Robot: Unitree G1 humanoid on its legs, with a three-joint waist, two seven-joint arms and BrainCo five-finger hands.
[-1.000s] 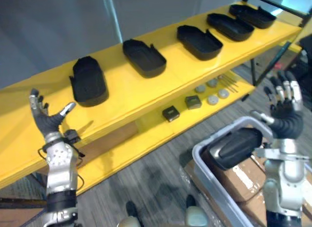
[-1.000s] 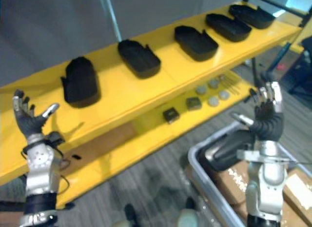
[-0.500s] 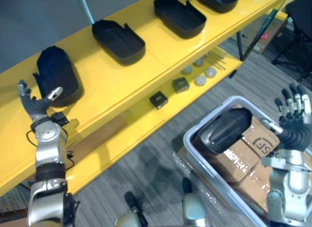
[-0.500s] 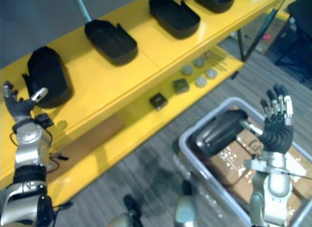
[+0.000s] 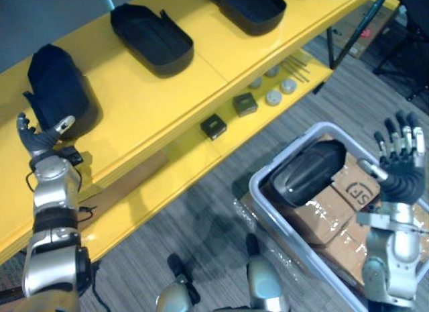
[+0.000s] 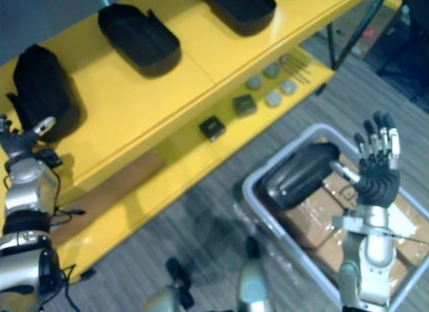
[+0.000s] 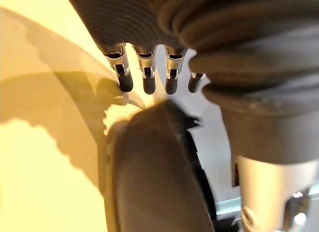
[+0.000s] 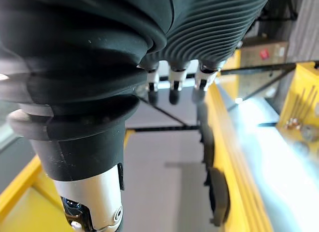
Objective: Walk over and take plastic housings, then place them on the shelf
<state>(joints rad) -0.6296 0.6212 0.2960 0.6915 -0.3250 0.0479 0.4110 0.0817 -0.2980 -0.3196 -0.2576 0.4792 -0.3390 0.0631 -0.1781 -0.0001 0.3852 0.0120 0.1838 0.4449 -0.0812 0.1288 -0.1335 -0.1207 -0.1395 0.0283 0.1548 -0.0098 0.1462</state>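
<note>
1. On the top board of the yellow shelf [image 5: 154, 90], running from 9 o'clock to 1 o'clock in the head view, three black plastic housings lay well apart. These were the end housing [image 5: 59, 90] at 10 o'clock, the second housing [image 5: 151, 38] at 11 o'clock and the third housing [image 5: 247, 7] at 12 o'clock. The latter two lay hollow side up.
2. The left hand [image 5: 39, 139] was raised at 9 o'clock, just beside the end housing. Its fingers [image 7: 145, 77] were straight and spread, with the thumb apart, and they grasped nothing. Contact with the housing could not be told.
3. The lower board [image 5: 181, 158] carried two small dark blocks [image 5: 213, 126] and several grey discs [image 5: 273, 96] near the centre.
4. The grey bin [image 5: 268, 204] stood on the floor at 4 o'clock. It held cardboard boxes [image 5: 322, 215], and the bin housing [image 5: 305, 172] lay on top of them.
5. The right hand [image 5: 400, 164] was upright at 3 o'clock, over the bin and near the bin housing but apart from it. Its fingers were straight and fanned, and it was empty.
</note>
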